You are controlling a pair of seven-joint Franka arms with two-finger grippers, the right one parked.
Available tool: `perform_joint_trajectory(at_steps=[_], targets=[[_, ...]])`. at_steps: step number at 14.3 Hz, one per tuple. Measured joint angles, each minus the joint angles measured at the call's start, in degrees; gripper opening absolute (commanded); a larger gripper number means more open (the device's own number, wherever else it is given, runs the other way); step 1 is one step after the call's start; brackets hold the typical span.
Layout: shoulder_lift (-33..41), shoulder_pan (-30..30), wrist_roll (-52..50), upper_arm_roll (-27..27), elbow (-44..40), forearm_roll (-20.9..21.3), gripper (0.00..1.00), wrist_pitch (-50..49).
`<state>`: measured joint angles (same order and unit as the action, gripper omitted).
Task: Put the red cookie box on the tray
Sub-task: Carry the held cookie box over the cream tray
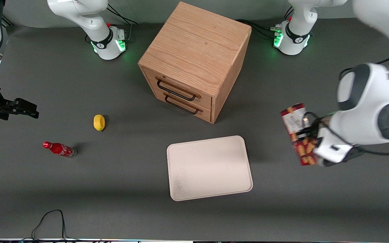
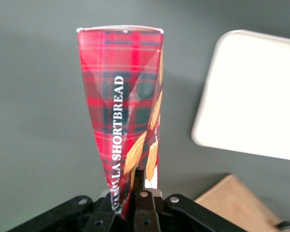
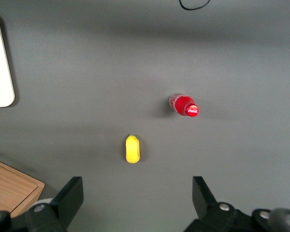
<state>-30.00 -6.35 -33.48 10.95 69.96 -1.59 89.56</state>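
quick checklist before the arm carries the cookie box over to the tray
1. Gripper shut on the red cookie box: ok.
2. Box lifted off the table: ok.
3. Tray surface bare, room for the box: ok.
4. Box over the tray: not ok, it hangs toward the working arm's end of the table, beside the tray.
5. Cabinet off the path: ok, it stands farther from the front camera.
6. Grip firmness: cannot tell.

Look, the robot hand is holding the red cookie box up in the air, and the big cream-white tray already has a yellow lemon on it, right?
Not quite. The cream-white plastic tray has nothing on it; the front view shows the small yellow lemon lying on the grey table, toward the parked arm's end. The rest is right: the hand holds the dark-red cardboard cookie box in the air, beside the tray.
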Motion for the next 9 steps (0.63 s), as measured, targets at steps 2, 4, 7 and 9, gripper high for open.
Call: perform_joint_trajectory(at_steps=[2,4,7,9], targets=[[-4.7,-2.3,-1.0,1.8,-4.1,0.0,0.0,3.8],[-7.6,-4.8,-1.1,2.2,-5.7,0.0,0.0,7.4],[-9.9,-7.5,-1.1,2.2,-6.1,1.4,0.0,9.6],[-11.4,-8.8,-1.1,2.3,-6.0,3.1,0.0,10.6]])
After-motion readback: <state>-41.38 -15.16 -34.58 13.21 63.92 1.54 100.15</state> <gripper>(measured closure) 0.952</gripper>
